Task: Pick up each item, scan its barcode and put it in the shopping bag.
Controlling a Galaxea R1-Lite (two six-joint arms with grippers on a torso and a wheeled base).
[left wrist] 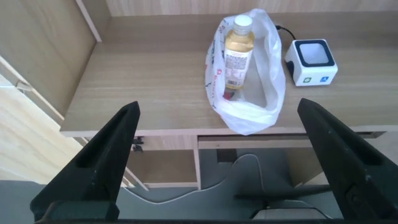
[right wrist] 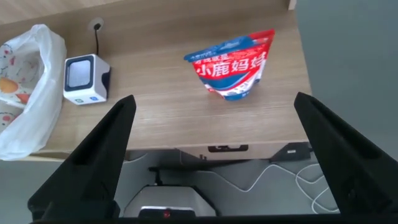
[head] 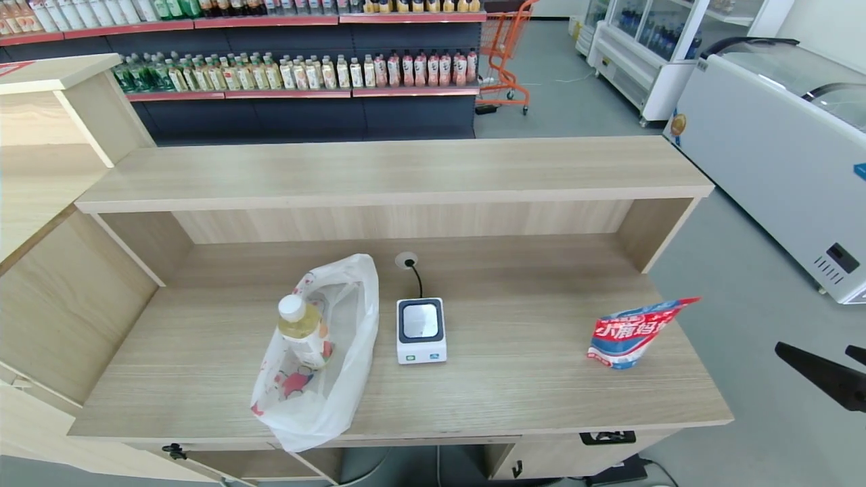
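A clear shopping bag with red prints lies on the wooden counter, and a yellow drink bottle with a white cap rests in it. The bag and bottle lie beyond my open left gripper, which hangs off the counter's front edge. A white barcode scanner stands at the counter's middle. A red, white and blue snack pouch lies near the right end. My right gripper is open, held off the front edge short of the pouch, with its fingers at the far right.
The counter has a raised back shelf and side walls. The scanner's black cable runs to a grommet at the back. Bare counter lies between the scanner and the pouch. Store shelves, a freezer and an orange cart stand behind.
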